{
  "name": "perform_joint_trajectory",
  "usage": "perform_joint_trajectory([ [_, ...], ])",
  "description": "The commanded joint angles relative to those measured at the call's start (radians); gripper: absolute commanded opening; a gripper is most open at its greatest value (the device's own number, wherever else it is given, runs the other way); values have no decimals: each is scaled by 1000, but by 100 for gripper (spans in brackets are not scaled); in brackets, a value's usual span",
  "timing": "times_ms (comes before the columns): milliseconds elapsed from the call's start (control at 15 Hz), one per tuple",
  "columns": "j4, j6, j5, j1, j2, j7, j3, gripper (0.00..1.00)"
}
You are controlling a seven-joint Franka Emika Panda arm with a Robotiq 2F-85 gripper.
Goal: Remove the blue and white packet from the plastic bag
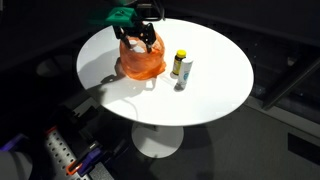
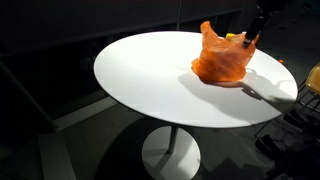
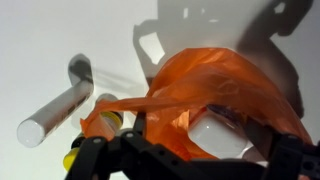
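Jaws spread wide, black gripper (image 3: 188, 160) hovers over crumpled orange plastic bag (image 1: 141, 62); pale packet (image 3: 215, 135) inside looks light, slippery: pinch an edge.

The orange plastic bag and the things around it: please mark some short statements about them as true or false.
1. The plastic bag is orange. True.
2. The table is square and black. False: it is round and white.
3. The claw is at the far edge of the table, away from the bag. False: it is right at the top of the bag.
4. A yellow-topped container is on the table outside the bag. True.
5. The white cylinder is inside the bag. False: it is on the table, outside the bag.
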Motion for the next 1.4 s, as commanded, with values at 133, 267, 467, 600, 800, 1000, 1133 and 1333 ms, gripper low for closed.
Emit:
perform_joint_trajectory([
  [133,32,53,-71,15,46,77,11,100],
  [267,46,62,-85,20,67,90,10,100],
  [467,69,70,-102,24,93,79,4,100],
  [600,91,64,-96,22,108,43,6,100],
  [800,118,48,-59,19,121,-46,18,100],
  [1000,134,28,-29,16,129,-130,31,100],
  [1133,139,4,12,12,128,-193,41,100],
  [1333,160,-68,8,14,128,-237,41,100],
])
